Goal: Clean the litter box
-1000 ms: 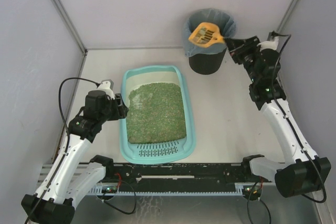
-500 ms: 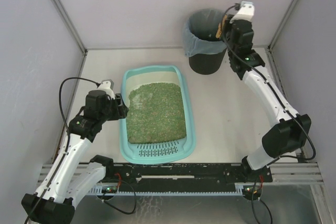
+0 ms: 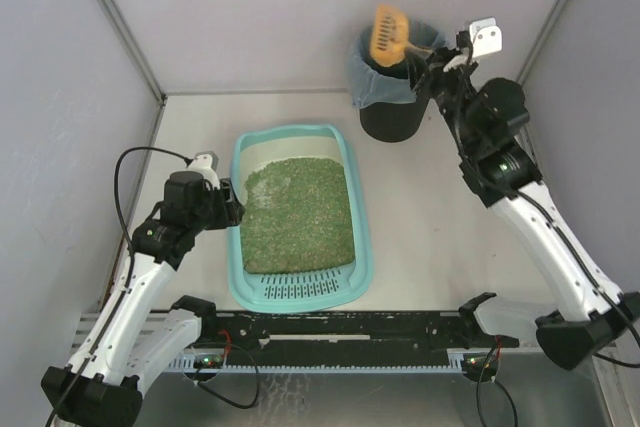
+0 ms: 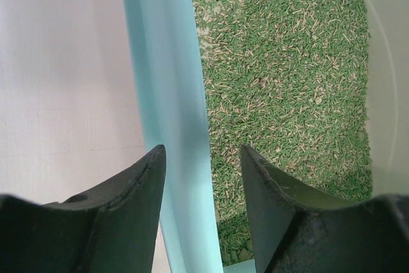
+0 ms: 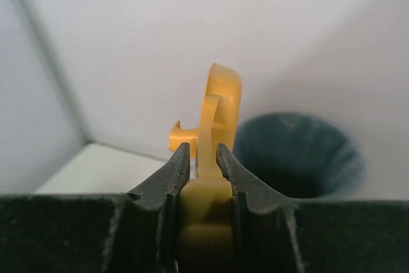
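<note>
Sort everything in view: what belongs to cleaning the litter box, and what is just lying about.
For the job:
- litter box
- green litter
- orange scoop, clamped in the right gripper
- black bin with a grey-blue bag
- left gripper, astride the box's rim

Not part of it:
- table
- black mounting rail
- loose black cable

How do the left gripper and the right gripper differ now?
The left gripper sits low, straddling the litter box rim; the right gripper is raised near the black bin. The right gripper is shut on the orange scoop; the left gripper's jaws stand apart. Both have dark fingers.
</note>
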Motion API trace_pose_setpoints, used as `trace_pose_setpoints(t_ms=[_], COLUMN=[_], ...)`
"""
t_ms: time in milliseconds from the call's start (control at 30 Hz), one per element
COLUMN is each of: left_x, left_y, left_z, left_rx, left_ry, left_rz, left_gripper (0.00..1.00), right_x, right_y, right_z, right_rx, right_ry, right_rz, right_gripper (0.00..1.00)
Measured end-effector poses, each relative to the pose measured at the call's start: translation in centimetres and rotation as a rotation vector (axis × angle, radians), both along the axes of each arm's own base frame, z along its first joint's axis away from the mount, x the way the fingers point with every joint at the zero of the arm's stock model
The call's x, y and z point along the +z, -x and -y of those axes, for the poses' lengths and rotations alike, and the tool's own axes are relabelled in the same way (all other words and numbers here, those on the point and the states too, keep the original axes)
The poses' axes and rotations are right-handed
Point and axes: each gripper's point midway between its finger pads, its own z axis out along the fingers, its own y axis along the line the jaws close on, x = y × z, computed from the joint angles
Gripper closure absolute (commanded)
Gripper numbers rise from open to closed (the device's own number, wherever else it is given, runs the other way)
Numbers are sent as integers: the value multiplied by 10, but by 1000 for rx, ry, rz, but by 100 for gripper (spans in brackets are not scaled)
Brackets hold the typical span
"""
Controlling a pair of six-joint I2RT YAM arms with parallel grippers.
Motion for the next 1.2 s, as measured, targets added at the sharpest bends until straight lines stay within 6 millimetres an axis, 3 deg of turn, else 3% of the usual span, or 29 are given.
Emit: trace_pose_setpoints(t_ms=[67,167,233,433,567,700,900,1200], left_x=[0,0,1,14,22,24,20,19], left_y=[0,0,0,2,4,4,2,2], left_z=[0,0,0,-7,-11,-14,-14,-14], left_rx=[-2,-1,1,27,46,60,60,60], left_ry=[1,1,0,-3,-6,-12,-16,-18], left_rz=[0,1,6,66,103,112,97,92], left_gripper=[47,48,48,48,48,48,48,48], right_x=[14,9,-11,-125,-176,-207,-235,-273], right_y=[28,62,78,113,133,149,172,208], right_z=[-21,-55,-78,-140,-162,-179,-219,-250], right_rx=[133,322,431,690,834,957,1122,1405], right_ry=[-30,-38,-16,164,263,354,546,688], right_rz=[21,-20,-78,-388,-535,-636,-721,-856], right_gripper=[100,100,100,100,100,100,100,100])
